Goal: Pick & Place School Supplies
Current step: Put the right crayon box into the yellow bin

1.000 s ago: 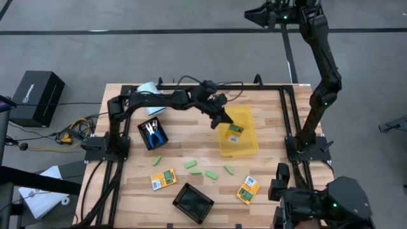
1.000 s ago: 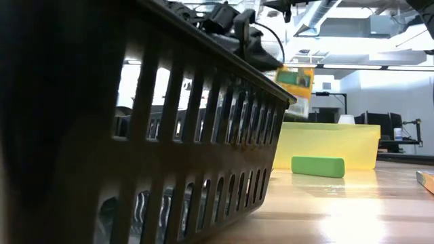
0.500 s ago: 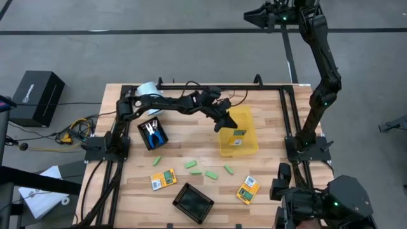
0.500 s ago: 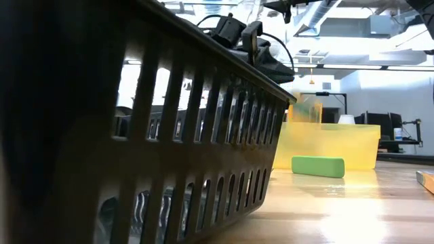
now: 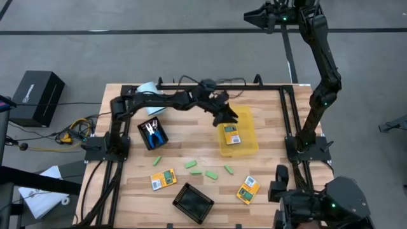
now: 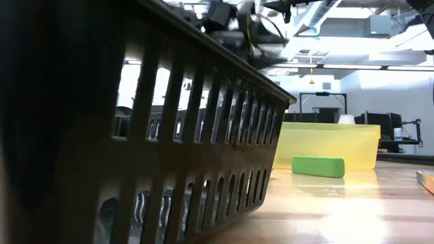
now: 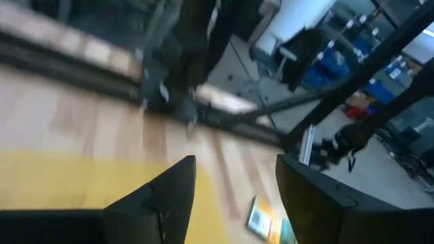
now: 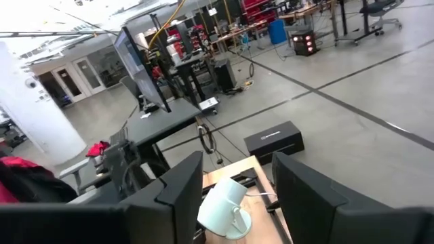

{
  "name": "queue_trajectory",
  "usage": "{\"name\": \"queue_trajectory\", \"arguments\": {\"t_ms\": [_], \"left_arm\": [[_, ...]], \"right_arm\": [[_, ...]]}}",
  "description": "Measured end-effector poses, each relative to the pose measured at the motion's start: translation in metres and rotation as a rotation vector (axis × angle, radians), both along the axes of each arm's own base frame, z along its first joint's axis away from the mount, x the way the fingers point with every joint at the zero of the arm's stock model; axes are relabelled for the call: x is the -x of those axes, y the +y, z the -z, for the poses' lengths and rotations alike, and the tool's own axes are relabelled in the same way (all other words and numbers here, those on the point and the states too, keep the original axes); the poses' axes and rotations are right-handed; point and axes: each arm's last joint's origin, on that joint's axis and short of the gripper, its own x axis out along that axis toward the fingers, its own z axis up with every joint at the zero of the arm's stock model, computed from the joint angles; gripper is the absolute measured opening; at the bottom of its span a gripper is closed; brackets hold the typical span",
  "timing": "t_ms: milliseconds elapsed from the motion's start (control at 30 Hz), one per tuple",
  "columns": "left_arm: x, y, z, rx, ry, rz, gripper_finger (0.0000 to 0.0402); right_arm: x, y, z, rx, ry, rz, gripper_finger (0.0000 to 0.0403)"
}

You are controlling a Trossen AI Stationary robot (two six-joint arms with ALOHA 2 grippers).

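Left gripper (image 5: 227, 118): mine, reached out over the far-left part of the yellow bin (image 5: 249, 147). In the left wrist view my fingers (image 7: 163, 200) stand apart with nothing between them.
Right gripper (image 5: 254, 14): parked high beyond the far edge of the table (image 5: 197, 143), well clear of the work. Its fingers (image 8: 180, 196) are spread and hold nothing.
Pack in bin (image 5: 231, 135): a yellow-orange pack with a green-white label lies flat inside the bin, just beside my left gripper and free of it.
Other packs: one (image 5: 163, 179) lies on the wood toward the front left, another (image 5: 247, 189) toward the front right, tilted.
Scissors (image 5: 152, 132): blue-handled, lying in the black tray (image 5: 143, 126) on the left side of the table.
Green pieces (image 5: 203, 169): scattered in a loose row on the wood in front of the bin; in the low view one (image 6: 317, 166) lies just before the bin's wall.
Second tray (image 5: 193, 202): black, at the front edge, between the two loose packs.
Cylinder (image 5: 147, 90): pale, at the far left corner of the table.
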Motion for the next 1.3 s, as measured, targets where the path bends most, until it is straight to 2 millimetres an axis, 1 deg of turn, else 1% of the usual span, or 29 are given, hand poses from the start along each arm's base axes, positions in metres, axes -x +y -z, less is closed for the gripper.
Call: {"name": "queue_trajectory", "arguments": {"t_ms": [67,133,200,267,333,400,467,533,633,800,933,1033,1100,1167,1300], "left_arm": [[0.013,0.009,-0.025,-0.024,-0.051,-0.048,0.0196],[0.031,0.02,-0.054,-0.05,-0.094,-0.099,0.0188],[0.056,0.028,-0.083,-0.091,-0.113,-0.155,0.0177],[0.084,0.032,-0.109,-0.171,-0.112,-0.222,0.0167],[0.11,0.031,-0.128,-0.264,-0.089,-0.288,0.0156],[0.133,0.029,-0.142,-0.329,-0.051,-0.349,0.0147],[0.154,0.026,-0.154,-0.35,-0.017,-0.394,0.014],[0.17,0.022,-0.162,-0.346,0.005,-0.413,0.0136],[0.187,0.012,-0.17,-0.349,0.036,-0.435,0.0134],[0.211,-0.003,-0.186,-0.38,0.014,-0.444,0.0136],[0.226,-0.011,-0.192,-0.426,-0.009,-0.441,0.0136],[0.237,-0.018,-0.192,-0.426,-0.017,-0.435,0.0136],[0.244,-0.024,-0.189,-0.417,-0.019,-0.418,0.0137],[0.251,-0.029,-0.186,-0.406,-0.034,-0.391,0.0137],[0.266,-0.039,-0.181,-0.373,-0.046,-0.376,0.0138]], "right_arm": [[-0.005,0.003,0.001,-0.014,0.005,-0.03,0.0166],[-0.012,0.01,0.004,-0.033,0.025,-0.061,0.0164],[-0.021,0.019,0.009,-0.041,0.06,-0.102,0.0162],[-0.03,0.03,0.014,-0.058,0.104,-0.144,0.016],[-0.042,0.044,0.022,-0.086,0.16,-0.189,0.0157],[-0.054,0.061,0.031,-0.107,0.239,-0.23,0.0155],[-0.066,0.08,0.039,-0.104,0.337,-0.254,0.0153],[-0.08,0.101,0.046,-0.077,0.445,-0.256,0.0152],[-0.098,0.133,0.054,-0.048,0.584,-0.249,0.0153],[-0.114,0.187,0.061,-0.088,0.743,-0.287,0.0153],[-0.117,0.23,0.054,-0.044,0.8,-0.193,0.0146],[-0.116,0.259,0.056,-0.062,0.82,-0.095,0.0141],[-0.116,0.28,0.065,-0.091,0.839,-0.008,0.0139],[-0.114,0.305,0.078,-0.133,0.824,0.06,0.0137],[-0.105,0.351,0.106,-0.257,0.683,0.138,0.0137]]}}
